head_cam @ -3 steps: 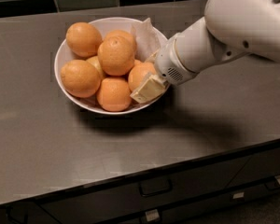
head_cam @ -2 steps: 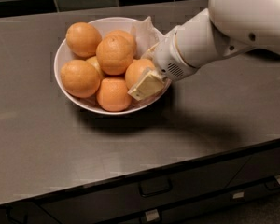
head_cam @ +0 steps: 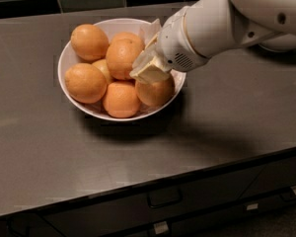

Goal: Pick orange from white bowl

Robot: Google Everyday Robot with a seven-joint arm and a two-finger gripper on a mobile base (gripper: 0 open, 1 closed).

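The white bowl (head_cam: pixel 65 58) stands on the dark counter at the upper left and holds several oranges on crumpled white paper. My gripper (head_cam: pixel 149 69) reaches in from the right on its white arm (head_cam: pixel 222 23). Its cream tip lies over the bowl's right side. It sits on top of the orange (head_cam: pixel 157 93) at the bowl's front right and hides that orange's upper part. No dark speck shows on any orange. Whether the gripper touches the orange I cannot tell.
The bowl rests on a dark grey counter (head_cam: pixel 227 112). A tiled wall runs along the back. Drawer fronts with handles (head_cam: pixel 164 197) lie below the counter's front edge. The arm's shadow falls on the counter to the right of the bowl.
My gripper has moved from the right flank of the front-right orange up and a little left, onto its top. The bowl and oranges have stayed in place.
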